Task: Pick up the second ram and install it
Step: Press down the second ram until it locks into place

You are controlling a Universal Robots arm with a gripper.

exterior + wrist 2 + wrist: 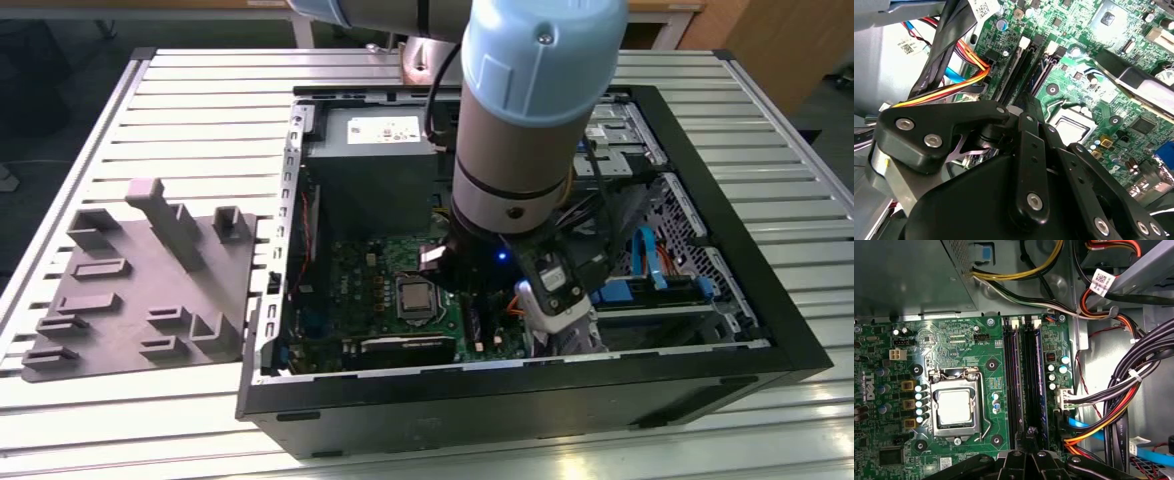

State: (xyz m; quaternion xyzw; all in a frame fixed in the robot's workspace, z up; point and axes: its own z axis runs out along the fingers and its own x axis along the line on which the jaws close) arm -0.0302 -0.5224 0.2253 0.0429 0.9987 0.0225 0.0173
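In the exterior view, the open computer case (781, 300) lay on its side at the middle of the slatted table (200, 100). It held the green motherboard (354, 270) on its floor and a grey power supply (367, 130) toward the table's far edge. A drive bay with blue clips (627, 292) sat on the exterior view's right. The arm (534, 110) reached straight down into the case, over the motherboard's edge nearest the drive bay. Beside the case, near the table's edge on the exterior view's left, a grey fixture tray (134, 290) stood with its pockets bare.

In the second wrist view, the gripper (1024, 107) hung low over the dark memory slots (1021, 60), its black fingers (1031, 150) drawn close together. Bundled cables (961, 82) ran just beside them.

In the first wrist view, the fingertips met narrowly at the near end of the slots. The second ram (1040, 390), judged to be the blue-edged stick, stood upright in the slot nearest the cable bundle (1124, 390). Another stick (1015, 385) sat on the side toward the processor socket (954, 407). The fingers did not pinch the stick; whether they bore on its top edge could not be told.

To seat it well, pressure should probably fall straight down and evenly along the edge until both end latches close. The wires should stay out of the way.
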